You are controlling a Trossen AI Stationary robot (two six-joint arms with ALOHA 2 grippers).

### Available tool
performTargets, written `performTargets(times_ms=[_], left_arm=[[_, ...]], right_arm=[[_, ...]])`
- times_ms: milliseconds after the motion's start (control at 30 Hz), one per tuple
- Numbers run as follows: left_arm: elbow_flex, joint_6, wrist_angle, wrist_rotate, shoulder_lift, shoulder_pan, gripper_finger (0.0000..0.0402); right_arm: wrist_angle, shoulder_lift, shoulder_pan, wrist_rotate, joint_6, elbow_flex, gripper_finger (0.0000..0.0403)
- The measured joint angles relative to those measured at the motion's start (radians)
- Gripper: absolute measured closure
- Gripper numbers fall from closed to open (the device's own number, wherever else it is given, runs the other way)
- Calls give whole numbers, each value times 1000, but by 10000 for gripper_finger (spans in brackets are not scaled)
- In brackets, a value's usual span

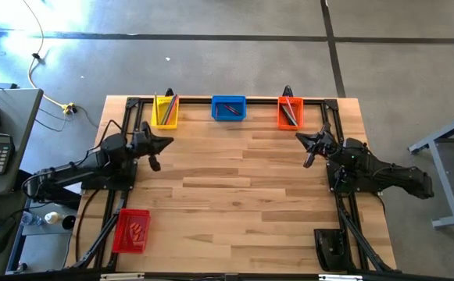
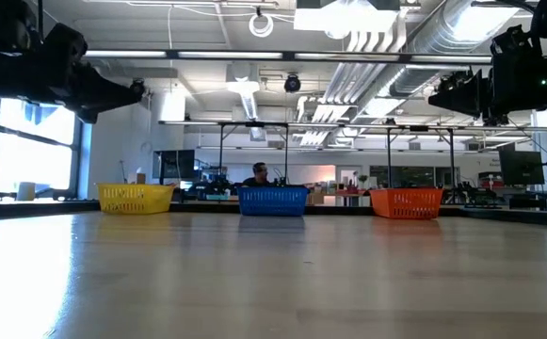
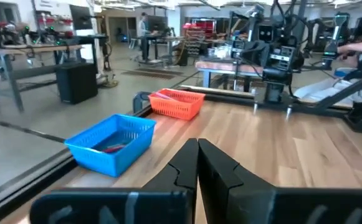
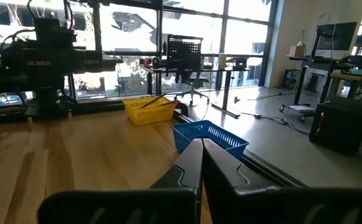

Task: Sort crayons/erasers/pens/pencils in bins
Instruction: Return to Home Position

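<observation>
The left gripper (image 1: 164,143) hangs above the left side of the table (image 1: 234,187), near the yellow bin (image 1: 158,117). Its fingers (image 3: 184,168) are pressed together with nothing between them. The right gripper (image 1: 303,139) hangs above the right side, near the orange bin (image 1: 282,117), likewise pinched closed and empty (its wrist view shows the two tips meeting).

Three bins stand in a row along the far edge: yellow at left, the blue bin (image 1: 220,102) in the middle, orange at right. The red bin (image 1: 120,234) sits well apart from them, at the near left corner.

Pencils (image 1: 171,103) lean in the yellow bin and dark pens (image 1: 291,112) lie in the orange one. Reddish bits (image 3: 109,148) lie in the blue one. What the red bin holds is too small to tell.
</observation>
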Motion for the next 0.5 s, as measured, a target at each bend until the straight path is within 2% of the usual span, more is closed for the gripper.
performTargets(times_ms=[267, 400, 500], left_arm=[[0, 36, -11, 80, -99, 0, 401], [0, 27, 16, 86, -100, -1, 401], [0, 12, 36, 131, -100, -2, 401]], right_arm=[[1, 0, 0, 0, 11, 0, 402], [1, 0, 0, 0, 28, 0, 402], [1, 0, 0, 0, 28, 0, 402]])
